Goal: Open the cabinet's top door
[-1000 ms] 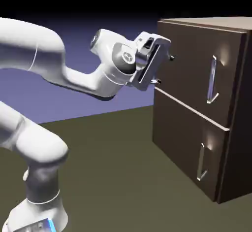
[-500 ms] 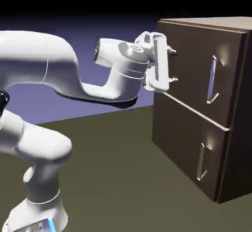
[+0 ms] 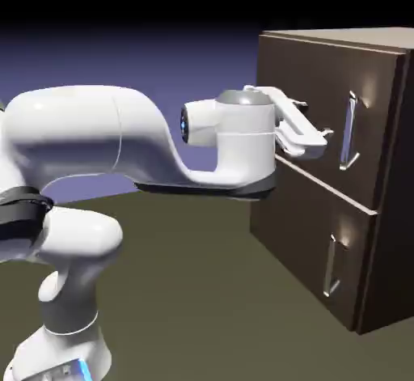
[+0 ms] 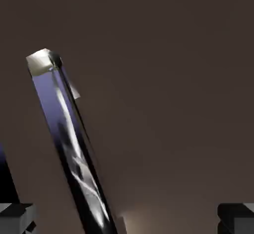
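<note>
Against dark wood, the released pincer [image 3: 311,133] is being held just left of the top door's [image 3: 315,112] upright handle [image 3: 348,133].

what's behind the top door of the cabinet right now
Nothing inside can be seen. The top door is shut flush on the cabinet, covering its interior. Only its silver handle shows, with the open gripper just short of it.

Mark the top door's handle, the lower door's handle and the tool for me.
top door's handle [image 3: 348,131], exterior view, mid-bar.
lower door's handle [image 3: 331,265], exterior view, mid-bar.
tool [image 3: 314,133], exterior view, between its open fingertips.
</note>
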